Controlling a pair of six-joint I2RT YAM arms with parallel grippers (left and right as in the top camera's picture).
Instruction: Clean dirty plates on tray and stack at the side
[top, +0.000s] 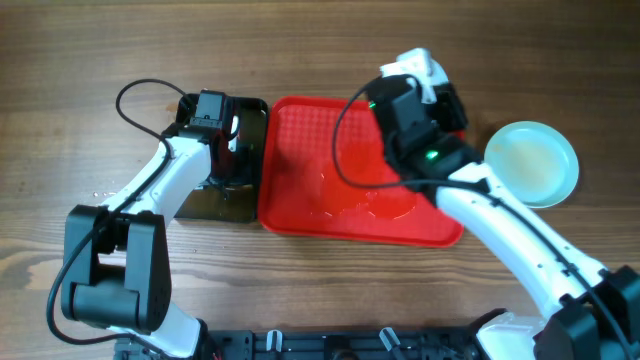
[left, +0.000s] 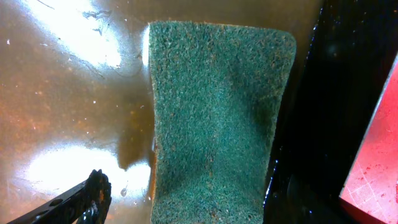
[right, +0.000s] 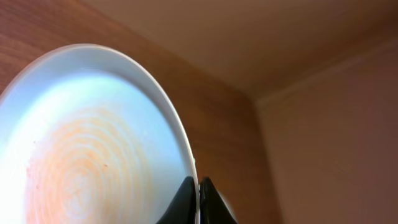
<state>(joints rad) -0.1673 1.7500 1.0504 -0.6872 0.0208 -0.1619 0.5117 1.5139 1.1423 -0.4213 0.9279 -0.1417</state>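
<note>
The red tray (top: 300, 170) lies mid-table, wet near its front. My right gripper (right: 198, 186) is shut on the rim of a pale plate (right: 93, 143) that has faint orange smear rings. In the overhead view this plate (top: 415, 68) is held on edge above the tray's far right corner. A second plate (top: 531, 162) lies flat on the table to the right of the tray. My left gripper (top: 228, 135) hangs open over the black pan. One finger (left: 93, 194) shows left of a green scouring sponge (left: 217, 118), not touching it. A third plate is out of view.
The black pan (top: 225, 200) sits against the tray's left edge and holds brownish water (left: 68, 93). The tray's edge also shows in the left wrist view (left: 373, 168). Black cables loop over the tray and behind the left arm.
</note>
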